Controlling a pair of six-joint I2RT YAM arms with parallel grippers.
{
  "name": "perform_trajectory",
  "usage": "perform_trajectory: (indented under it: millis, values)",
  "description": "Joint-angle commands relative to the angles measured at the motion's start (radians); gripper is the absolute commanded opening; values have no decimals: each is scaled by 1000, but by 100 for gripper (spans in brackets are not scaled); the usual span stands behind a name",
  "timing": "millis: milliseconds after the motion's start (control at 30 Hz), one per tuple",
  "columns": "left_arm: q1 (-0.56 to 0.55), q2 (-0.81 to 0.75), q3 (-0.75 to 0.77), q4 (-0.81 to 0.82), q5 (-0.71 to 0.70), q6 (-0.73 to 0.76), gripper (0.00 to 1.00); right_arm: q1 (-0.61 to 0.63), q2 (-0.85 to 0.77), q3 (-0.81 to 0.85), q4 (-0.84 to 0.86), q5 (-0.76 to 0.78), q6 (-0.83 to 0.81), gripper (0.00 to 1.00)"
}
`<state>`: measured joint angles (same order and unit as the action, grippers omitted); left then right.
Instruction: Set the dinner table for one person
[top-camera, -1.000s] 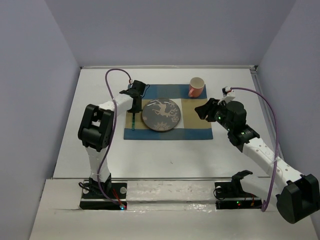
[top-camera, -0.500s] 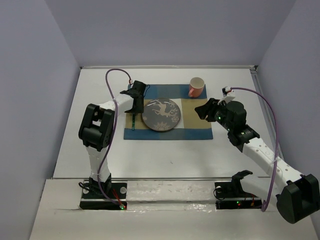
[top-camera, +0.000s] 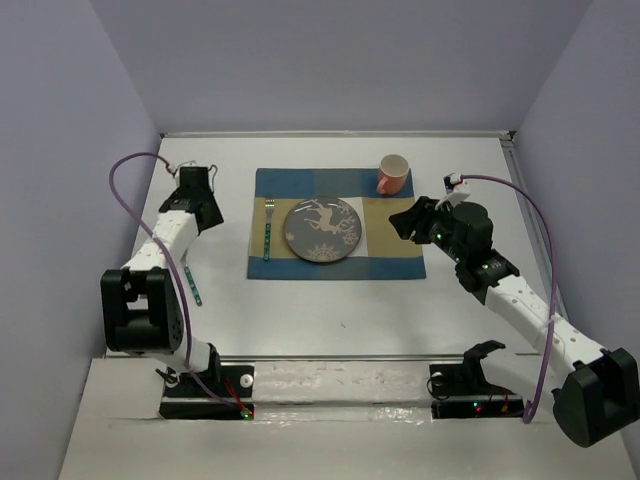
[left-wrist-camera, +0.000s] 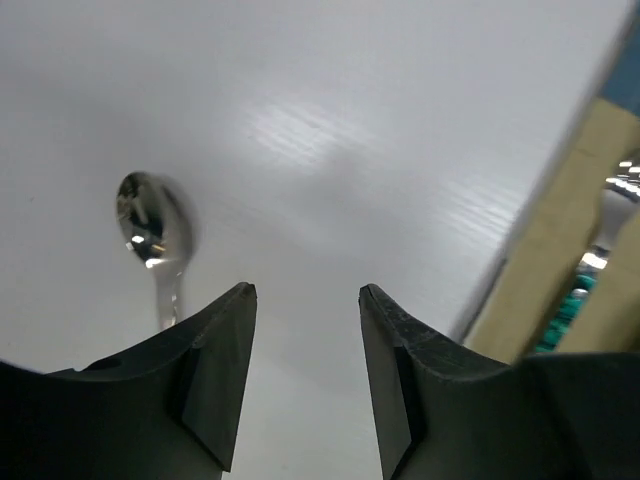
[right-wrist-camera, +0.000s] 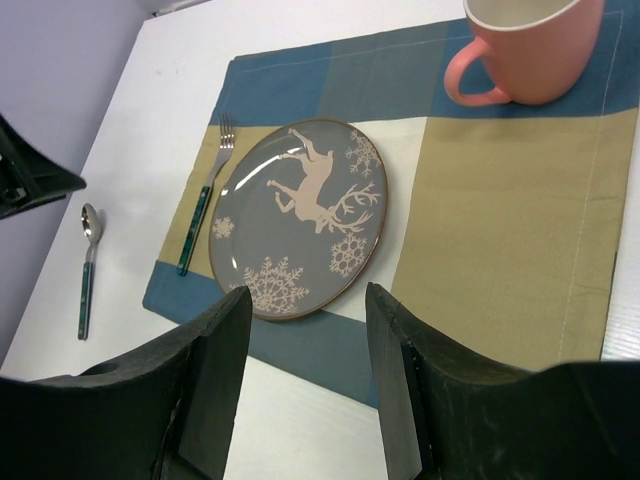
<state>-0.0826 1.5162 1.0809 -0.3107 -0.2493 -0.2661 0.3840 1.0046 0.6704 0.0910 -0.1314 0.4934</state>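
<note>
Now | left gripper (left-wrist-camera: 305, 292) hovering over dinner table (left-wrist-camera: 350, 120) far left, jaws apart, gripping nothing, spoon (left-wrist-camera: 150, 225) nearby | right gripper (right-wrist-camera: 308, 300) hanging over placemat (right-wrist-camera: 500, 200) right side, jaws apart, empty

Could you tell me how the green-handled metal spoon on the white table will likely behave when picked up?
The green-handled metal spoon looks thin and rigid, so probably light and stiff. Its shiny finish suggests a slippery grip. Lying flat on the matte white tabletop, it would likely slide, not roll, if pushed.
</note>
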Motion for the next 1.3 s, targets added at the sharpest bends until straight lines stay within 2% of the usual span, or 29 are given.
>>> perform_trajectory:
  millis: [0,133,267,500,700,900,967,1033,1100,1133,1167,1267]
  values:
    - [111,-28,-111,-38,38,-1,56,4,-4,-5,64,-2,-12,55]
    - [254,-36,-191,-16,51,2,52,4,8,-5,62,-2,-13,55]
    - [325,-13,-200,-8,99,4,50,4,15,-5,65,0,-16,55]
    - [359,-22,-193,-38,56,-2,47,4,17,-6,65,-4,-16,55]
    - [359,65,-197,-28,157,18,45,4,-4,-11,67,-7,-18,55]
    - [359,130,-185,1,174,8,43,4,12,-8,70,-25,-13,55]
    - [359,144,-190,28,173,1,38,4,14,-9,70,-22,-15,55]
    - [360,162,-199,53,166,-5,28,4,17,-8,72,-23,-15,55]
    - [359,183,-197,59,171,-1,14,4,22,-8,73,-28,-13,55]
    - [359,187,-194,58,176,2,11,4,26,-8,76,-30,-13,55]
    - [359,187,-191,58,174,7,2,4,26,-8,76,-33,-12,54]
    - [359,154,-187,62,165,18,0,4,35,-8,81,-36,-10,55]
